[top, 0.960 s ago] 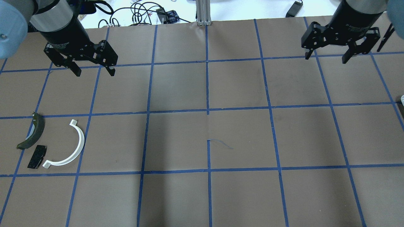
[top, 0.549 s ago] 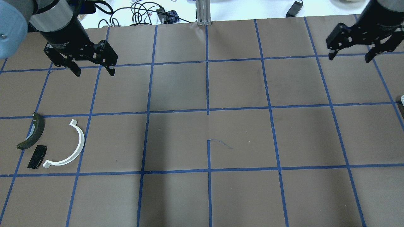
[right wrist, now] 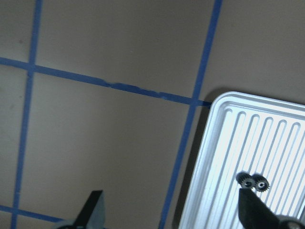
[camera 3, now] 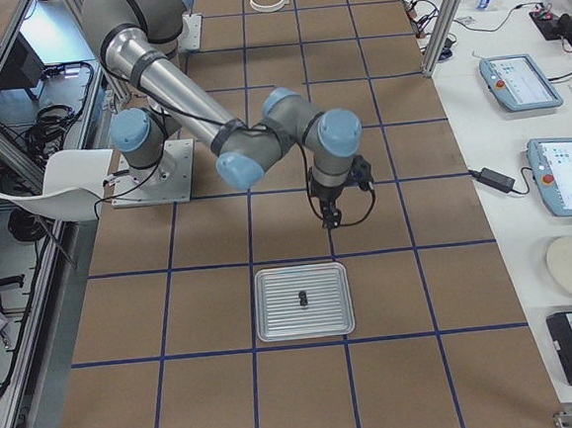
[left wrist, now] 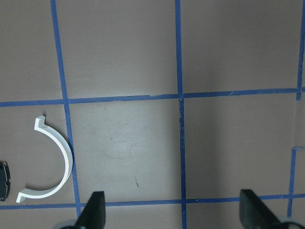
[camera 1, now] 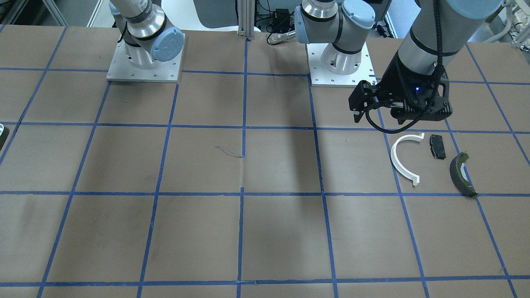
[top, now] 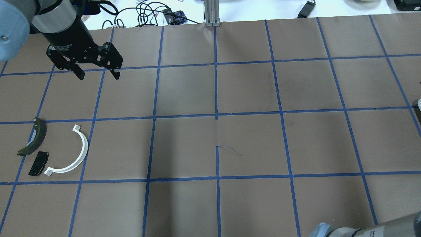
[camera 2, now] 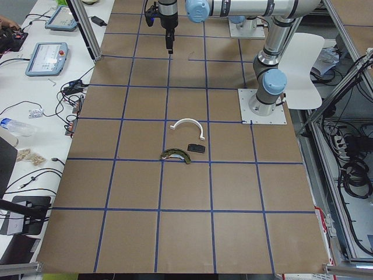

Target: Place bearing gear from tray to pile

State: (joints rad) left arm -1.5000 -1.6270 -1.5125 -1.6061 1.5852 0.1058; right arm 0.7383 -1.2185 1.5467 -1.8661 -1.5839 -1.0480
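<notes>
The bearing gear (camera 3: 301, 296), small and dark, lies in the middle of the silver ribbed tray (camera 3: 274, 319); it also shows in the right wrist view (right wrist: 253, 181). My right gripper (camera 3: 331, 215) hangs open and empty above the table, just beside the tray (right wrist: 224, 157). The pile holds a white half-ring arc (top: 74, 151), a black pad (top: 38, 163) and an olive curved shoe (top: 33, 142). My left gripper (top: 97, 75) is open and empty, high over the pile area. The arc (left wrist: 55, 167) shows left of it in the left wrist view.
Brown paper with a blue tape grid covers the table (top: 217, 138). The two arm bases (camera 1: 339, 62) stand at the robot's edge. Cables and tablets lie beyond the far edge (top: 144, 14). Only the tray's edge (top: 419, 104) shows at the right of the overhead view.
My right gripper has moved right and out of the overhead view, toward the tray. My left gripper and the pile have not moved.
</notes>
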